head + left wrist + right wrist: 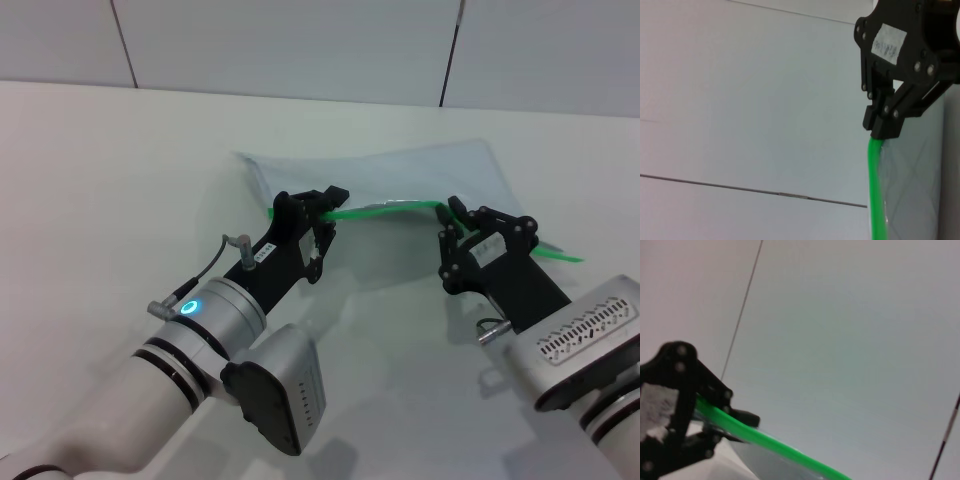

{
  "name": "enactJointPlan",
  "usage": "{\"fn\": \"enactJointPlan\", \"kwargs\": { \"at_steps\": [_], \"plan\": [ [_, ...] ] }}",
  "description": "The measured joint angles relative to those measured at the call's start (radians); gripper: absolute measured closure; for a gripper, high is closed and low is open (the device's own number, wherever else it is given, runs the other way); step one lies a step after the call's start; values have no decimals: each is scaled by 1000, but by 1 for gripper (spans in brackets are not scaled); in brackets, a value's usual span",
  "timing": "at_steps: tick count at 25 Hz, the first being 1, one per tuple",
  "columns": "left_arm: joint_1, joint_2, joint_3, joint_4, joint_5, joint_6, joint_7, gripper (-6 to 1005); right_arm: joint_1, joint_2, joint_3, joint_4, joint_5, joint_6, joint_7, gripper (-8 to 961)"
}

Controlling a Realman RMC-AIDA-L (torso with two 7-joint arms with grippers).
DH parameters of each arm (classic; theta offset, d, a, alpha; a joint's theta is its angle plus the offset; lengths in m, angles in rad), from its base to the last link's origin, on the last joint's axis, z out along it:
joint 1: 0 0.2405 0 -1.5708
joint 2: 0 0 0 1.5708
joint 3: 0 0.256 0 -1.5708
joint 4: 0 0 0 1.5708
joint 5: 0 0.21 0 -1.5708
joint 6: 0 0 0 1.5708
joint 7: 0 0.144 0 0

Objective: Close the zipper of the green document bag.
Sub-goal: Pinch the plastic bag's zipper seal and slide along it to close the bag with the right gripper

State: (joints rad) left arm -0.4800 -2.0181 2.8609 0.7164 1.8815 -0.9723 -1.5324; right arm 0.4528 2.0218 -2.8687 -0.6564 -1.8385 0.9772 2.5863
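The green document bag [400, 178] is a pale blue-grey pouch lying across the white table [120, 170]. Its green zipper [385, 209] runs along the near edge, which is raised off the table. My left gripper [333, 203] is shut on the zipper near its left end. My right gripper [451, 213] is shut on the zipper farther right, and the strip's tail [560, 256] sticks out past it. The left wrist view shows the right gripper [883, 131] pinching the zipper [875, 190] beside the bag [920, 195]. The right wrist view shows the left gripper [732, 415] on the zipper [770, 442].
A pale panelled wall [300, 45] rises behind the table's far edge. Bare white tabletop lies to the left of the bag and in front of it, between my two arms.
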Motion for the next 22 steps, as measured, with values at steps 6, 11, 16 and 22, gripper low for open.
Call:
{"fn": "enactJointPlan", "kwargs": {
  "at_steps": [6, 11, 16, 22],
  "plan": [
    [0, 1, 1, -1, 1, 2, 0, 937, -2, 0, 0, 16, 12, 1, 0, 875],
    [0, 1, 2, -2, 1, 4, 0, 936, -4, 1, 2, 26, 14, 2, 4, 875],
    [0, 1, 2, -2, 1, 4, 0, 936, -7, 1, 2, 37, 46, 9, 13, 875],
    [0, 1, 1, -2, 1, 6, 0, 935, -10, 1, 2, 53, 83, 24, 14, 875]
  ]
}}
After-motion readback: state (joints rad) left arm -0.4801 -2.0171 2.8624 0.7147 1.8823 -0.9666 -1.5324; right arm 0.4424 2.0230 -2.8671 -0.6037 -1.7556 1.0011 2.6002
